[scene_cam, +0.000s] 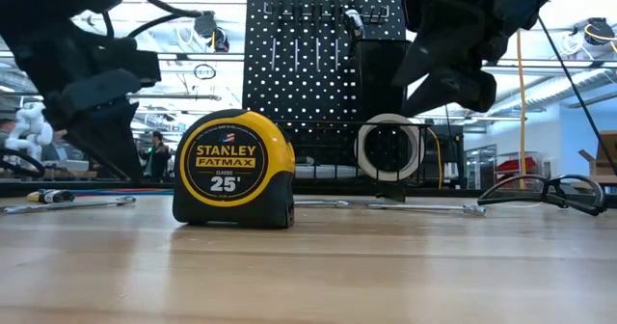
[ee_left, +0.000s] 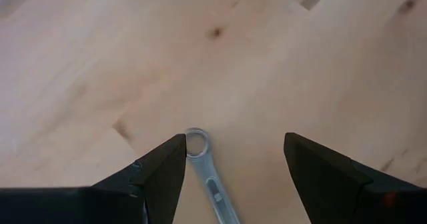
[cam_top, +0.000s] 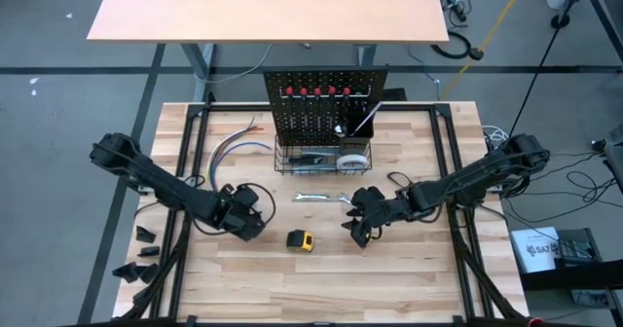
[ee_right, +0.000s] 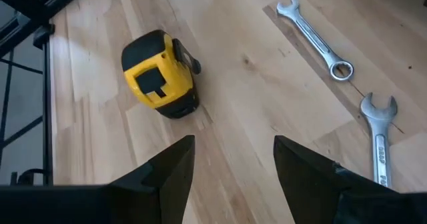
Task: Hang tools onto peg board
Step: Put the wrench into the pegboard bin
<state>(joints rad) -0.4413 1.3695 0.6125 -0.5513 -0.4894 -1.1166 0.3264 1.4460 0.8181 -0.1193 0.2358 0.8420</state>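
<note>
1. The wooden table [cam_top: 409,278] fills the lower middle of the high view, with a second, bare tabletop [cam_top: 268,6] above it at the frame's top.
2. The peg board [cam_top: 326,103] stands upright at upper centre of the high view, red-handled screwdrivers [cam_top: 316,91] hung in a row along its top; its wire basket [cam_top: 321,159] below holds a white tape roll [cam_top: 352,158].
3. The left gripper [cam_top: 248,213] sits left of centre in the high view, above the table. In the left wrist view its fingers [ee_left: 163,174] are spread wide and hold nothing, a silver wrench [ee_left: 207,174] lying on the wood between them.
4. The right gripper [cam_top: 360,220] sits right of centre, fingers [ee_right: 170,171] likewise wide apart and empty.
5. The yellow-black tape measure [cam_top: 301,239] lies on the table at lower centre, between the two grippers.
6. Two more wrenches [cam_top: 323,198] lie end to end just below the basket.
</note>
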